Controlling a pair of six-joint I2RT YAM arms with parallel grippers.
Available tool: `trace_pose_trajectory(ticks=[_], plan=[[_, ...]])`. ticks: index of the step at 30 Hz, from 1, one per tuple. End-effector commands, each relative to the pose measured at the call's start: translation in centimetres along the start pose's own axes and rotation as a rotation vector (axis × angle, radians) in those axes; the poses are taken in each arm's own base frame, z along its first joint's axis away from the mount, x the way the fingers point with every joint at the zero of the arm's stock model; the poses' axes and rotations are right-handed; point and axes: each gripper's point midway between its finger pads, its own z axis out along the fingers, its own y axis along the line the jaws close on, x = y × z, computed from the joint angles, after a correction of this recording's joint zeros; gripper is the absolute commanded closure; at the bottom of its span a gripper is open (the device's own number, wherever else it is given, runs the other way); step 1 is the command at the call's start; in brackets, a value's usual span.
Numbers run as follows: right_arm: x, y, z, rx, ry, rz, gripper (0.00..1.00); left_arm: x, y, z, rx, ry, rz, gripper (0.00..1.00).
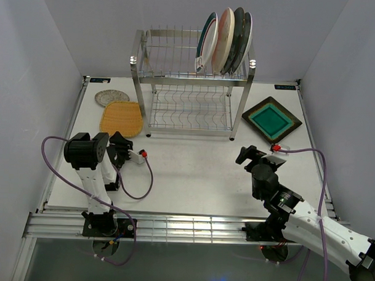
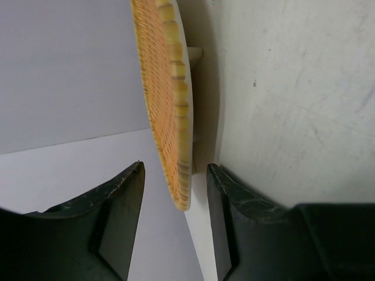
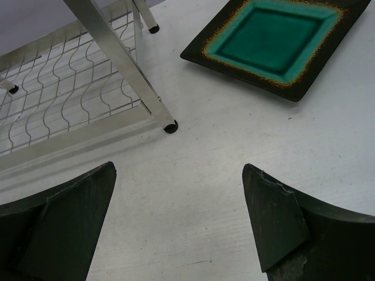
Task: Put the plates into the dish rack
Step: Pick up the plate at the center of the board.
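Left gripper point(image 2: 174, 168) part open, jaws either side of the near edge of the yellow woven square plate point(image 2: 161, 88), not clamped. Looks lined up for an edge pinch. Right gripper point(image 3: 179, 170) wide, empty, over the white worktop point(image 3: 193, 234), near the brown square teal-centred plate point(image 3: 272, 35). Four round plates point(image 1: 225, 40) stand in the steel wire dish rack point(image 1: 189, 81), top tier. Plain white walls.

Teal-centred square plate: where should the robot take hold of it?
Probably the plate's near brown rim, with the right gripper coming in low from the robot's side. It lies flat on the table, so only that edge sticks out to pinch.
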Motion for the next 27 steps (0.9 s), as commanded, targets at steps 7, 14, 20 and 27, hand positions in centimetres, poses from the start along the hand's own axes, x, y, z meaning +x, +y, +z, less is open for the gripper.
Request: trace_pose_trajectory(ticks=[7,14,20,27], plan=[[-0.6,0.2,0.3,-0.009,-0.023,0.019,0.06,0.3,0.6,0.3,-0.057,0.004,-0.071,0.5],[-0.6,0.2,0.3,-0.009,-0.023,0.019,0.06,0.3,1.1,1.1,-0.077,-0.004,-0.07,0.64],[-0.8,0.1,0.3,-0.011,-0.026,0.024,0.06,-0.1,2.1,0.5,-0.099,-0.027,-0.091,0.92],[-0.9,0.2,0.3,-0.016,-0.026,0.028,0.05,-1.2,3.4,-2.2,-0.122,-0.064,-0.12,1.0]])
